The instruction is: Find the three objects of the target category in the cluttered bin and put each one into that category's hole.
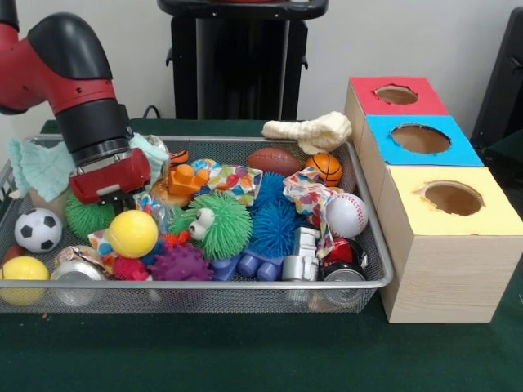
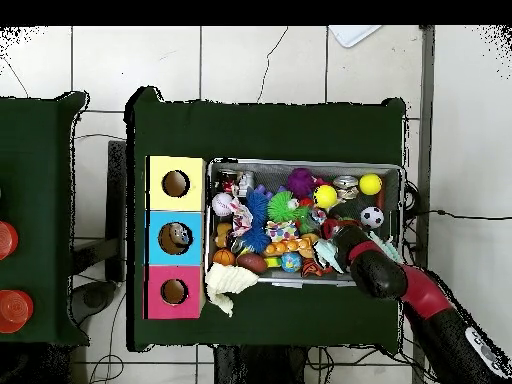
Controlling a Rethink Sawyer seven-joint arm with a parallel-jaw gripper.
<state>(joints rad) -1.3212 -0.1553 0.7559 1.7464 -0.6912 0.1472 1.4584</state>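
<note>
The gripper (image 1: 122, 198), jaws hidden so I cannot tell their state, is hovering just above the smooth yellow ball (image 1: 132, 233); sorting is looking barely begun.

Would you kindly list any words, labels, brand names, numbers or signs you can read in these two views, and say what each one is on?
None: neither view shows any readable text.
Gripper: its red housing shows no legible marking.
Cans at the basket's front: any print is too blurred to read.
Patterned cloth: coloured shapes only, no letters.
Box with red, blue and yellow tops: plain colour around the holes, no labels.
</note>
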